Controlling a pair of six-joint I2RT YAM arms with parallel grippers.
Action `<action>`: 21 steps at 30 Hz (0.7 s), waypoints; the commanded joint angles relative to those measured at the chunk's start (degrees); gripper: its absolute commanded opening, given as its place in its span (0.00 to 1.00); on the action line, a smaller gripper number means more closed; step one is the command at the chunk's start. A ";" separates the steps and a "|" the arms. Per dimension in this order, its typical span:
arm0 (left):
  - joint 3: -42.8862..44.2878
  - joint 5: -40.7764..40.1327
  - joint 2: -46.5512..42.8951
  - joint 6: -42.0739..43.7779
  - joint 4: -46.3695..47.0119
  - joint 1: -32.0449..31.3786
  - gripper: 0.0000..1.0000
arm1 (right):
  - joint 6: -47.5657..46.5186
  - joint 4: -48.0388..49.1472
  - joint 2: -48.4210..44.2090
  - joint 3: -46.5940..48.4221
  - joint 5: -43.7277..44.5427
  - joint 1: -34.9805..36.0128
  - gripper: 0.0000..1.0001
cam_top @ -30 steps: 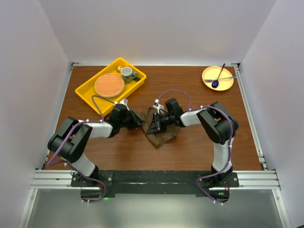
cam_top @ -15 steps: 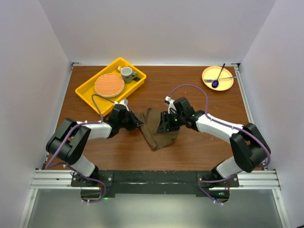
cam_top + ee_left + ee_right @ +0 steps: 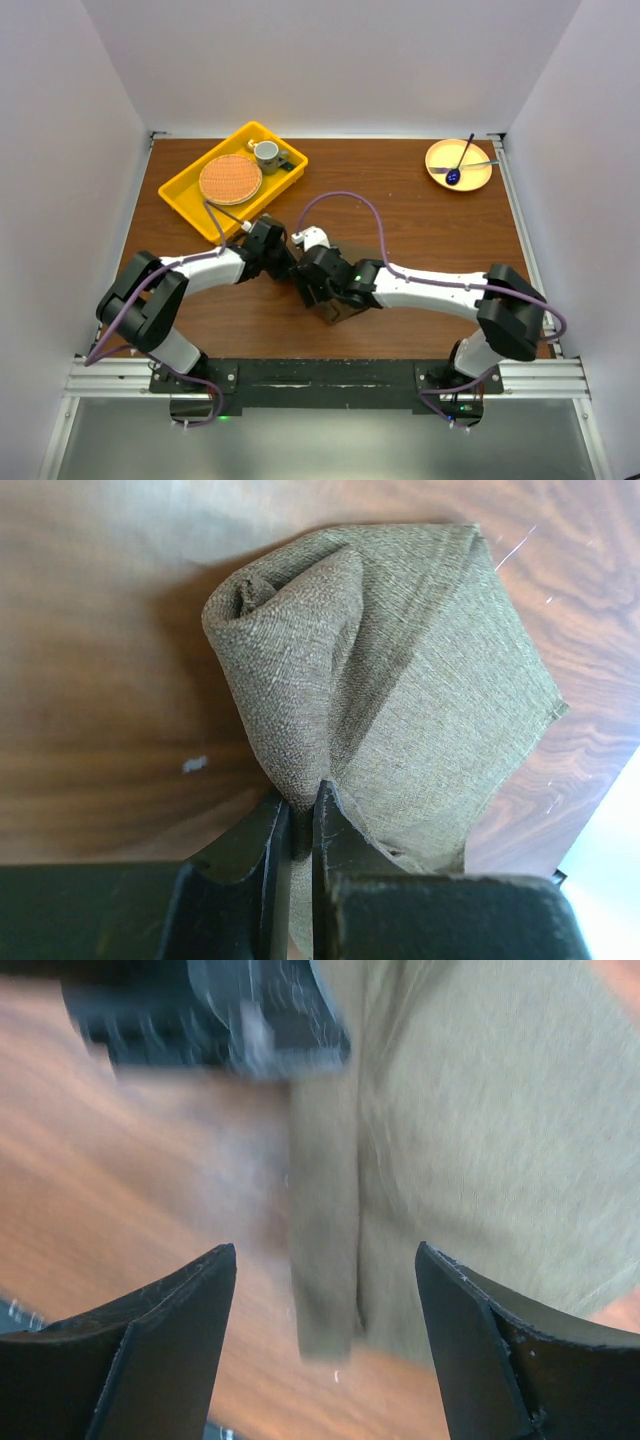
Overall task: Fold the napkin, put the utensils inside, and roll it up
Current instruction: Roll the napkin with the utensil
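At the far left of the counter (image 3: 420, 215), near the back corner, sits a yellow tray (image 3: 183, 188) holding a round orange mat (image 3: 230, 179) and a cup (image 3: 266, 153). My left fingers (image 3: 283, 260) lie low just in front of it. Only my left wrist camera shows their grip: they are pinched nearly together on a fold of the napkin (image 3: 400, 700). There the cloth is bunched into a loose roll on one side and spreads flat to a hemmed edge on the other, resting on the wood. From overhead the napkin is mostly hidden beneath my right arm. Just a small brown patch peeps out below it, mid-counter and nearer the front edge than the back. My right fingers (image 3: 318, 282) sit just beside the left ones there. The overhead view cannot show their gap, but my right wrist camera, blurred as it is, shows them spread wide and holding nothing. They hang over the cloth, with a lengthwise fold running between them. To the right, bare wood runs on to a yellow plate (image 3: 470, 182) in the far right corner. It sits close to the side rail and white wall, and carries a dark blue spoon (image 3: 460, 160) and a pale utensil (image 3: 480, 163).
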 commanded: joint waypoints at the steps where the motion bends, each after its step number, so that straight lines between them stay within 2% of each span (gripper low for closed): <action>1: 0.36 -0.03 -0.39 -5.45 -11.74 -1.76 0.00 | -2.17 1.42 6.67 5.98 13.77 4.54 0.77; 8: 1.15 -0.39 -3.21 -7.57 -15.17 -2.12 0.00 | -1.74 8.01 12.83 5.20 22.73 10.08 0.77; 12: 0.10 0.67 -3.82 -8.35 -15.09 -2.12 0.00 | -2.44 9.24 15.64 5.20 28.62 12.36 0.73; 16: -1.30 1.28 -4.87 -9.76 -15.09 -2.12 0.00 | -2.61 9.50 17.93 4.33 29.61 13.24 0.67; 21: -2.28 1.12 -6.01 -10.64 -13.50 -2.12 0.00 | -0.08 15.57 14.51 -1.82 27.32 13.60 0.65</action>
